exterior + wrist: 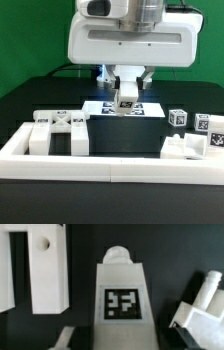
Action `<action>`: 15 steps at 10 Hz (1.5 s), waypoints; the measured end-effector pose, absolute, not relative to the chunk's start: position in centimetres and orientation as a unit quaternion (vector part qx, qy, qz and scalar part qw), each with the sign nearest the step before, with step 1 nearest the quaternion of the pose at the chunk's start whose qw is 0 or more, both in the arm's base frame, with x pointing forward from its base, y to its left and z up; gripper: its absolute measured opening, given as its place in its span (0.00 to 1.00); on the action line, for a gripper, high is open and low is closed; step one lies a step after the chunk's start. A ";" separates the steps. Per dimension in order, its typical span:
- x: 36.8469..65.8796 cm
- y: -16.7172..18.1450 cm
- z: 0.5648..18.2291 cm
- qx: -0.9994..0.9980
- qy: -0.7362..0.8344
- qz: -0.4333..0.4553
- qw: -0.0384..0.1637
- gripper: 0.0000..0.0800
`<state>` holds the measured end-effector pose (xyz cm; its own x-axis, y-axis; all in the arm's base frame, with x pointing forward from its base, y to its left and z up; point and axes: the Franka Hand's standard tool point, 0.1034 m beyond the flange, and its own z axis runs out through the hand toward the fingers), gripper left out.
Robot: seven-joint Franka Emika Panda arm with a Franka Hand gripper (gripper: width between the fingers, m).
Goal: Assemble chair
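My gripper (128,94) hangs under the arm's big white housing, over the table in front of the marker board (100,106). It is shut on a long white chair post (127,101) whose black-and-white tag faces the exterior camera. In the wrist view the post (122,291) runs away from the gripper (124,336) and ends in a rounded peg. One fingertip (65,336) shows at each side of it. More white chair parts lie at the exterior view's left (55,130) and right (188,147), and two small tagged blocks (178,117) stand at the right.
A long white low border rail (110,165) runs across the front and turns up at its left end. In the wrist view a white slab with a hole (48,272) lies to one side of the post, and a stepped white part (205,305) to the other.
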<state>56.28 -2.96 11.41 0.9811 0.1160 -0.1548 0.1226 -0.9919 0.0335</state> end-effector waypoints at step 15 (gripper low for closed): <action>62.8 4.9 13.5 0.989 0.023 0.146 0.000 0.36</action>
